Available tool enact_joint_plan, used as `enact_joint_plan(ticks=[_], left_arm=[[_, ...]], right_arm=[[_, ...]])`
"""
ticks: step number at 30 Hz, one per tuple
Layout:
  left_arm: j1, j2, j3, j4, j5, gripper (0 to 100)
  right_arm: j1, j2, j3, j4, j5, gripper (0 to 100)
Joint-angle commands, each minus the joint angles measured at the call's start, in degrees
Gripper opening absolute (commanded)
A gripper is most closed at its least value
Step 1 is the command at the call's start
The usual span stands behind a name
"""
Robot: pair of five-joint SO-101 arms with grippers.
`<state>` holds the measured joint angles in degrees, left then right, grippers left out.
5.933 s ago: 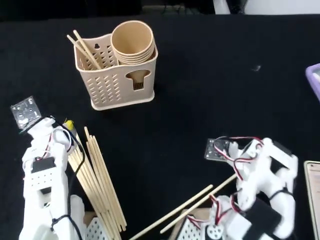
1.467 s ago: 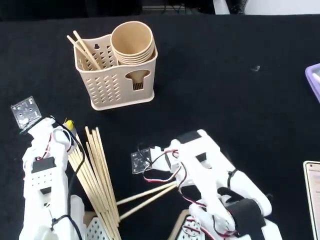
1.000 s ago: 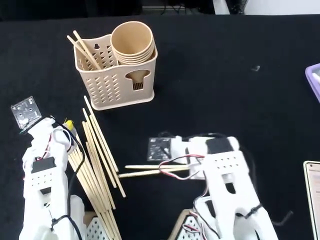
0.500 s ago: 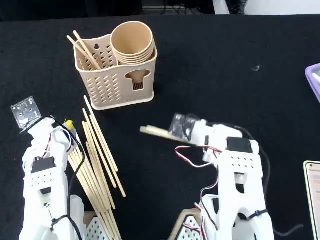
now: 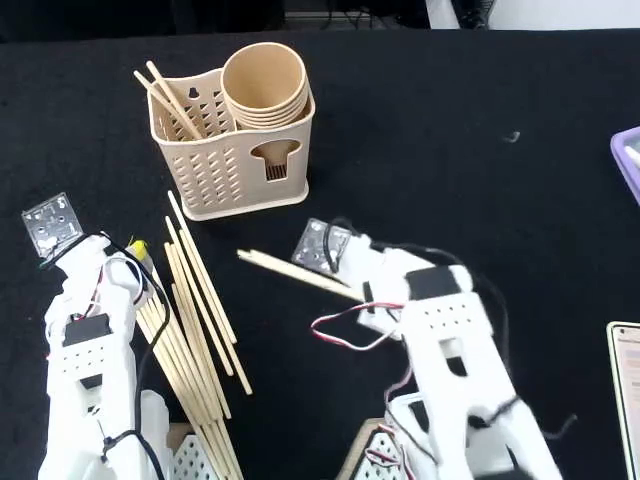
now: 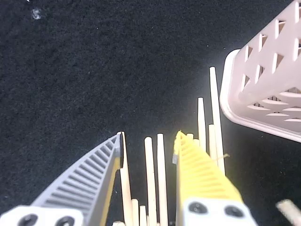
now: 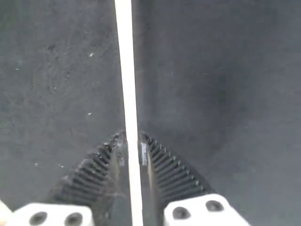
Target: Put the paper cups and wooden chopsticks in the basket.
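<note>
1. Now the right tool (image 7: 132, 141) is clamped tight on the held sticks (image 5: 290, 271), which jut from its jaws across the bench (image 5: 450, 120). Their free end lies near the basket's front.
2. The left tool (image 6: 148, 139) stands with jaws apart over the loose sticks (image 5: 195, 310), with several of them lying between its jaws.
3. The basket (image 5: 235, 165) stands upright at the far side. Stacked cups (image 5: 265, 85) sit in one compartment and two chopsticks (image 5: 168, 98) lean in the other.
4. The loose sticks lie fanned beside the left arm, their far tips just beside the basket's base.
</note>
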<state>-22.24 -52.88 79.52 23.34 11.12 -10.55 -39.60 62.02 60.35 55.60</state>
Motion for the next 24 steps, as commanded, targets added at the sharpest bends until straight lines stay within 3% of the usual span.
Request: enact_joint_plan(ticks=[1,7,12,18,24], left_arm=[[-0.57,-1.05,-0.57,-0.88,0.26,19],[-0.48,-1.05,-0.75,-0.88,0.26,19],[-0.48,-1.05,-0.84,-0.88,0.26,19],[-0.48,-1.05,-0.84,-0.88,0.26,19],[-0.48,-1.05,-0.75,-0.88,0.26,19]], right_arm=[[4.57,10.59,-0.22,-6.15,1.93,1.4],[7.12,25.63,-11.38,0.62,1.76,8.7],[1.58,23.87,-17.71,6.68,-3.16,11.9],[-11.25,22.2,-17.1,1.49,-12.84,12.1],[-12.92,26.68,-17.45,-5.27,-15.03,12.2]])
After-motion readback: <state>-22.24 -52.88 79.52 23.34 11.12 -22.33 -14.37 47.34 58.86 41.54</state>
